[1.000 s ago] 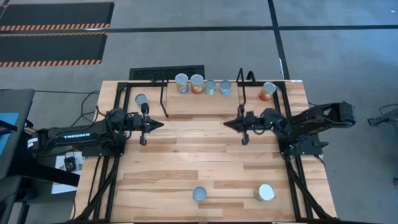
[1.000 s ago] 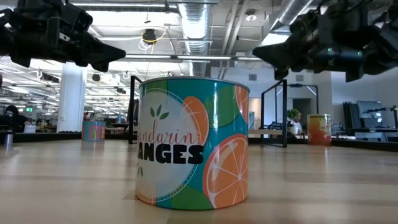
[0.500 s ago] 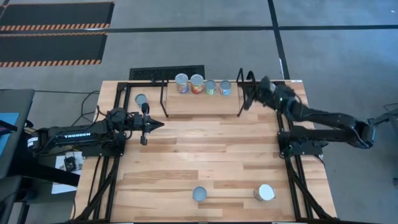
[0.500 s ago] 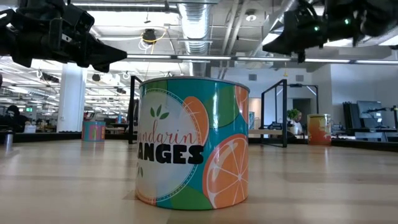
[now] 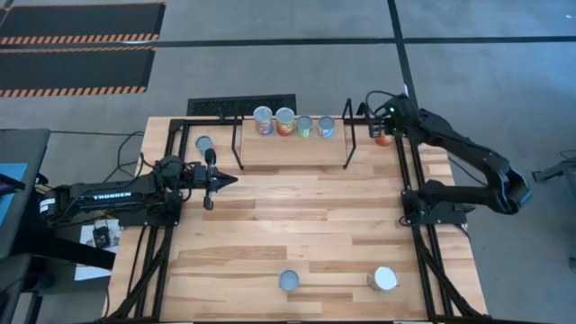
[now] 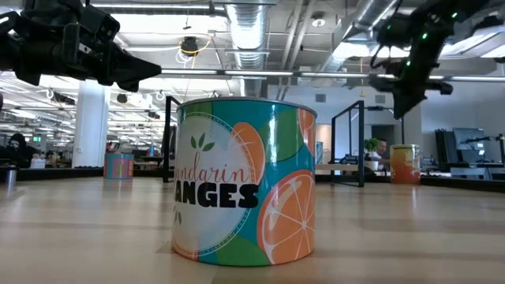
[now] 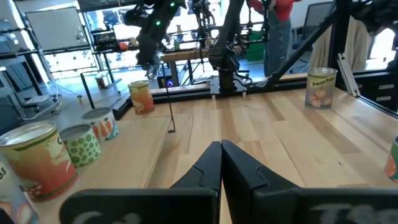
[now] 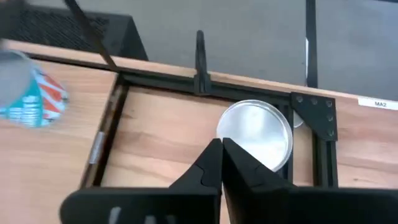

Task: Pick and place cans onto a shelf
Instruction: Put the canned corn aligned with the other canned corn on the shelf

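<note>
Seen from above, a plank worktop (image 5: pixel 297 225) fills the centre of the frame. At its upper edge lies the shelf (image 5: pixel 292 148), with four cans (image 5: pixel 293 122) in a row along its upper side. The right tool (image 5: pixel 380 126), fingers pressed together and holding nothing, hangs over an orange-labelled can (image 5: pixel 385 138) just right of the shelf, at the upper right. The left tool (image 5: pixel 225 181), fingers pressed together and empty, waits at centre left. Another can (image 5: pixel 204 144) stands left of the shelf; two more (image 5: pixel 289 281) sit near the lower edge.
</note>
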`<action>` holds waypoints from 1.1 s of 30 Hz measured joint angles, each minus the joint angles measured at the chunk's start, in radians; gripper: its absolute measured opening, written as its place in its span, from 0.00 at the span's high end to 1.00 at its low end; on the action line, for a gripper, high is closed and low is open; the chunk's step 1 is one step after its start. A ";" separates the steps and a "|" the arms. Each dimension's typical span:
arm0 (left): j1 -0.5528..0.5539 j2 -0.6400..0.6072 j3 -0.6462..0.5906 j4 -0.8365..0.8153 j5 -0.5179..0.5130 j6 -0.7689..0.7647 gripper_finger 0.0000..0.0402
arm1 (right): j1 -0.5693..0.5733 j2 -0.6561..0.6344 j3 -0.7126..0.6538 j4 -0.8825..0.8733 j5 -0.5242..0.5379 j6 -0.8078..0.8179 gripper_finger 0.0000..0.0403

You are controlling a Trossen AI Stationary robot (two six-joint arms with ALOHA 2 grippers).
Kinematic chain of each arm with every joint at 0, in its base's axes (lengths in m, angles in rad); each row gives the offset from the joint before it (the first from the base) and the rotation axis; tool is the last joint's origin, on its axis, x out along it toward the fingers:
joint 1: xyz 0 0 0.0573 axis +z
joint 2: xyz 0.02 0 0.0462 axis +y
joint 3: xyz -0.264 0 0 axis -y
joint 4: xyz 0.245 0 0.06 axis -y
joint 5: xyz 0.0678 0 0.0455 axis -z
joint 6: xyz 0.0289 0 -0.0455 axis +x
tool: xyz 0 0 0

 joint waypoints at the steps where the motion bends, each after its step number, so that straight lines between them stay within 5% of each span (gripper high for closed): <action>1: 0.000 0.000 0.000 0.000 0.000 0.000 1.00 | -0.001 0.022 0.004 0.003 0.000 -0.001 0.91; 16: 0.000 0.000 0.000 -0.001 0.000 -0.001 1.00 | -0.038 0.305 0.090 -0.009 0.080 -0.006 0.73; 27: 0.000 0.000 0.000 -0.001 0.001 -0.001 1.00 | -0.064 0.392 0.103 -0.004 0.068 0.004 0.73; 33: 0.000 0.000 0.000 -0.001 0.001 -0.001 1.00 | -0.064 0.419 0.106 -0.002 0.087 -0.014 0.83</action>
